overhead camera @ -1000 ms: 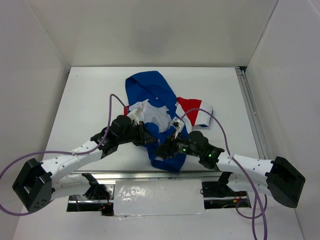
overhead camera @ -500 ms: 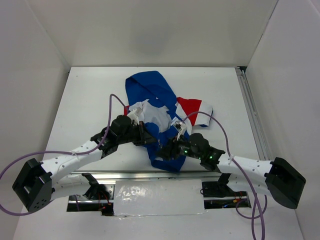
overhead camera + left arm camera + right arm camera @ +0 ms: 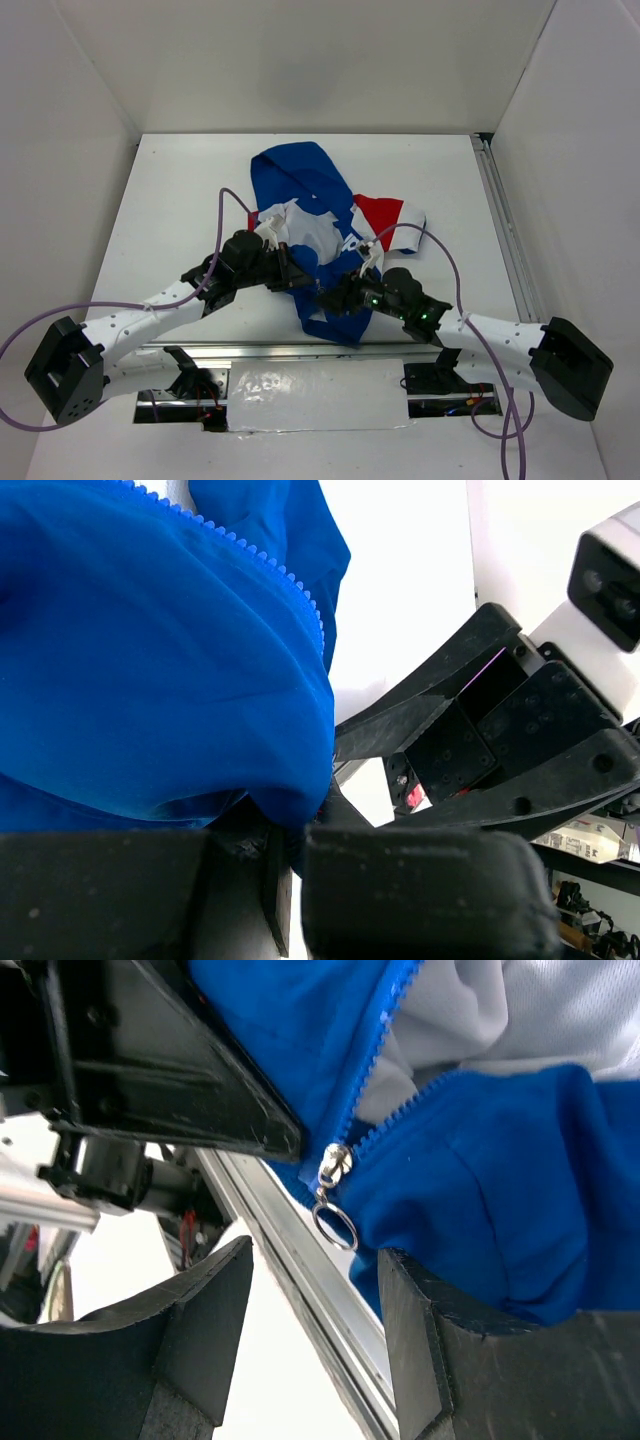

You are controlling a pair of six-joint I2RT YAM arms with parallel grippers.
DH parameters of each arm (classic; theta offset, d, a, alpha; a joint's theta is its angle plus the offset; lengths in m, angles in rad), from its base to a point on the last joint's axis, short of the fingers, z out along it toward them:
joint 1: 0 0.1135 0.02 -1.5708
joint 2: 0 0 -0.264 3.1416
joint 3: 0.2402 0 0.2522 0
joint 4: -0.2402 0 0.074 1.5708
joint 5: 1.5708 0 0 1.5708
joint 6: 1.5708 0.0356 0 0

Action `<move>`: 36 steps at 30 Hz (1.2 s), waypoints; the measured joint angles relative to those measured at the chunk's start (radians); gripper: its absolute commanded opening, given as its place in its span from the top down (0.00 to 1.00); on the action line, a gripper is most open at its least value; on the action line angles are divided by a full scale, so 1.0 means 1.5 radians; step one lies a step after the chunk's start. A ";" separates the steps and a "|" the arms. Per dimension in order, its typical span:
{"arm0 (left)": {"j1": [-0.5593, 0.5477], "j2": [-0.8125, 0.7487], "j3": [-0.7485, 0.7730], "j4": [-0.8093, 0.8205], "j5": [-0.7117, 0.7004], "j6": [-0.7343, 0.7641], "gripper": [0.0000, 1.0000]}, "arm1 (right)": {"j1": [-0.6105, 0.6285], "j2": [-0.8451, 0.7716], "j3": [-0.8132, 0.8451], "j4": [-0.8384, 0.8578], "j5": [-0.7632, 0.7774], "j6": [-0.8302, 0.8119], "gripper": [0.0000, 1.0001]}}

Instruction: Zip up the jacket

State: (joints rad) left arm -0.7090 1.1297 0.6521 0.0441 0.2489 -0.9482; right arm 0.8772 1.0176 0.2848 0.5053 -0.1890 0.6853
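Your right claw (image 3: 312, 1260), jaws apart and empty, has the zipper pull (image 3: 335, 1222) of the jacket (image 3: 500, 1180) hanging just ahead between its fingers, while your left claw (image 3: 290, 855) clamps the cloth nearby.

— How is the left arm (image 3: 150, 310) posed?

— It is stretched from its base at the near left corner toward the middle, with the wrist kept low. The left gripper (image 3: 298, 274) is seen closed, and a fold of the jacket (image 3: 150, 680) is pinched between its pads (image 3: 420, 890).

— And the right arm (image 3: 500, 335)?

— It is reached in from the near right, forearm low. The right gripper (image 3: 315, 1280) is held with its fingers well parted. The two grippers are set close together, tips facing.
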 measured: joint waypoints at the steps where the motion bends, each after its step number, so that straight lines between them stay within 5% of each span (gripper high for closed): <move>1: 0.000 0.000 0.000 0.000 0.000 0.000 1.00 | -0.001 0.000 -0.004 0.013 0.002 0.004 0.40; 13: 0.000 -0.001 -0.002 0.010 0.007 -0.002 1.00 | -0.014 0.017 -0.025 0.109 0.011 0.044 0.46; 21: 0.000 -0.004 -0.003 0.011 0.003 -0.004 1.00 | -0.016 0.021 -0.028 0.111 -0.007 0.055 0.64; 32: 0.000 -0.004 -0.003 0.010 -0.002 -0.015 1.00 | -0.016 -0.005 -0.026 0.076 -0.011 0.063 1.00; 36: 0.000 -0.004 -0.003 0.011 -0.001 -0.014 1.00 | -0.017 -0.025 -0.003 0.028 -0.001 0.084 1.00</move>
State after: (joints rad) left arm -0.7090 1.1236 0.6479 0.0601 0.2474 -0.9699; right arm 0.8524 0.9794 0.2798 0.5480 -0.1909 0.8120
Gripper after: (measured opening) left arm 0.117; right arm 0.009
